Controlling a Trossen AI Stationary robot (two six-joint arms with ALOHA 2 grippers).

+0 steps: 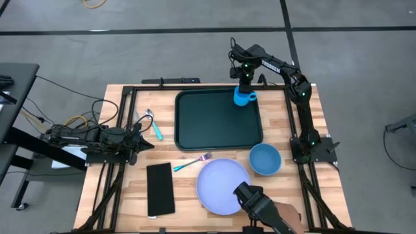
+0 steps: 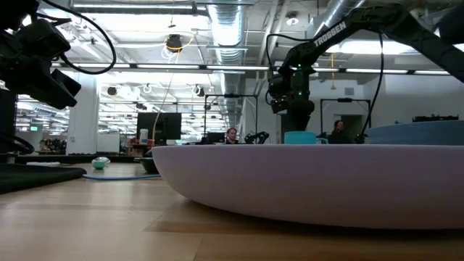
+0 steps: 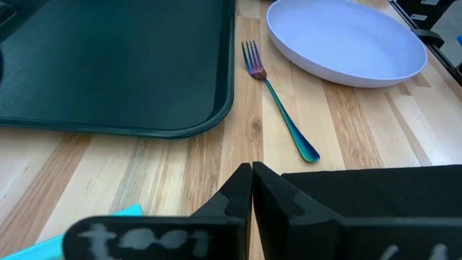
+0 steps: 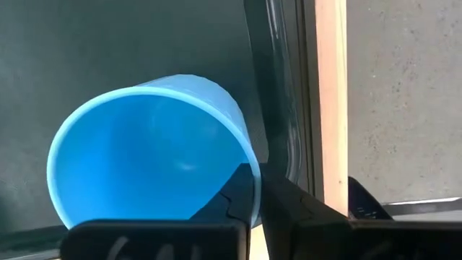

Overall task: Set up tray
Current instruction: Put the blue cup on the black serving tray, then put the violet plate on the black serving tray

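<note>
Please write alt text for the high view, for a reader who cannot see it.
The right gripper is shut on the rim of a blue cup at the far right corner of the dark green tray. A lilac plate, blue bowl and fork lie on the table nearby; the left gripper waits left.

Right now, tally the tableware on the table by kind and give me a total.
Tray: 1
Plate: 1
Bowl: 1
Cup: 1, gripped at its wall by the right hand over the tray's far right corner
Fork: 1
Spoon: 1
Knife: 1
Total: 7
</note>
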